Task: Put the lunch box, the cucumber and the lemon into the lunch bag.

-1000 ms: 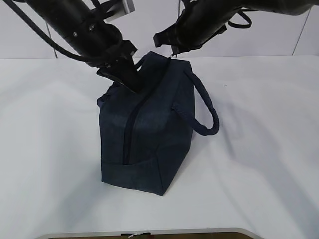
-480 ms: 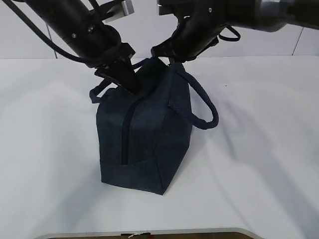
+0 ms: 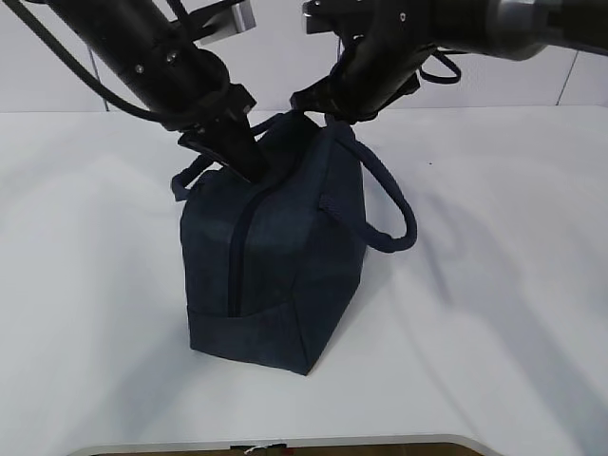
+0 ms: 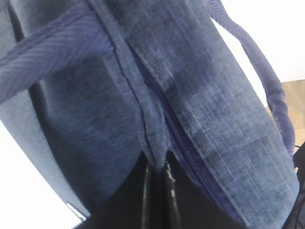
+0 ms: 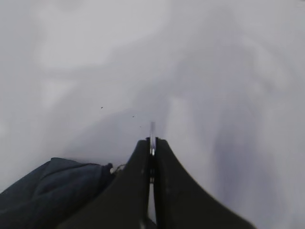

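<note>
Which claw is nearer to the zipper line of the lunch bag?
Left. The left claw pinches fabric right at the zipper line of the lunch bag; the right claw is at the bag's far top end.

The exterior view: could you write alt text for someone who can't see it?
A dark navy lunch bag stands zipped shut on a white table, with two black robot arms reaching down to its top end. The left gripper pinches the fabric beside the zipper, and the right gripper meets the far top corner; one handle loops out to the right.
</note>
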